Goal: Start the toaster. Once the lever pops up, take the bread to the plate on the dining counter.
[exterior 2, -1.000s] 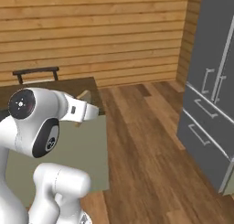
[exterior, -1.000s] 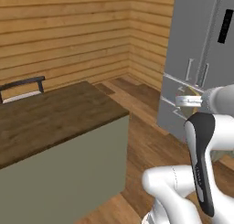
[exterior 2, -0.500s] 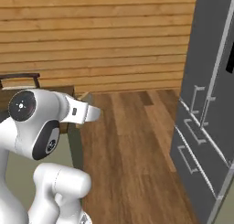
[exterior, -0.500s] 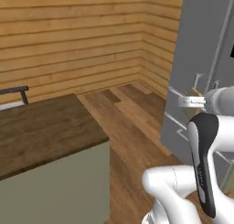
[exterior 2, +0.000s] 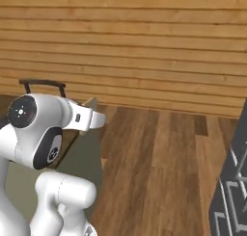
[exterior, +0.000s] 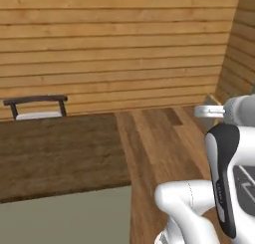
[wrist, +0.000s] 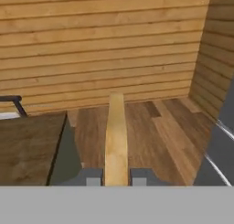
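The bread [wrist: 115,141] is a light-tan slice seen edge-on, standing upright between my fingertips [wrist: 93,176]. My gripper [wrist: 116,177] is shut on it and holds it above the wooden floor, just right of the dining counter [wrist: 27,147]. The dining counter [exterior: 60,148] is a dark-brown wood-grain top with a grey side, low at the left. In the right base view a tan edge of the bread [exterior 2: 89,103] shows above my hand. The toaster, its lever and the plate are out of view.
A dark-framed, white-seated stool [exterior: 36,106] stands behind the counter, also the stool [exterior 2: 43,85]. A plank wall runs across the back. The grey fridge [wrist: 219,145] is close on the right, and the fridge [exterior 2: 231,191] fills the lower right corner.
The whole scene has shifted because the base moved: the fridge has slid off to the right and the plank wall now faces me. The bread stays gripped.
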Controlling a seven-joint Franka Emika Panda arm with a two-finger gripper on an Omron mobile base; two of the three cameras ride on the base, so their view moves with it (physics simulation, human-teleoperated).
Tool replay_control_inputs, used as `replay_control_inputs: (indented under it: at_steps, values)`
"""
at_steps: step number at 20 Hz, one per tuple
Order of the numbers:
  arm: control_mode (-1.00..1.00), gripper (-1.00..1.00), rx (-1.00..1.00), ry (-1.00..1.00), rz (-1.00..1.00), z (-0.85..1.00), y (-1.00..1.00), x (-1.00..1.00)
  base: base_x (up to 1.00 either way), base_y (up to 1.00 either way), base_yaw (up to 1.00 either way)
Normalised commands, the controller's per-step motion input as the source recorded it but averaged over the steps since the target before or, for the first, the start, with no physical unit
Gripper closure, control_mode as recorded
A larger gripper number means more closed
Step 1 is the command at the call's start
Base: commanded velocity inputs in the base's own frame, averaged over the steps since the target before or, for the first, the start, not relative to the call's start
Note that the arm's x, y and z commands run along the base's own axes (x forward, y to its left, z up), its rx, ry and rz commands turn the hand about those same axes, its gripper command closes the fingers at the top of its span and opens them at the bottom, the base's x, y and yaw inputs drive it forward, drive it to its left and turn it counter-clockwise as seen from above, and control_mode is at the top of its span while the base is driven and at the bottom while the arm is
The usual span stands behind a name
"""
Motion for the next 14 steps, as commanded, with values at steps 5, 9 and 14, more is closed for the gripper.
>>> replay_control_inputs:
  at_steps: [5,9,14]
  values:
    - [1.00,1.00,0.00,0.00,0.00,0.00,0.00,0.00,0.99,-0.80,0.41]
    - [1.00,1.00,0.00,0.00,0.00,0.00,0.00,0.00,1.00,-0.60,0.38]
    - [1.00,1.00,0.00,0.00,0.00,0.00,0.00,0.00,0.69,-0.86,0.27]
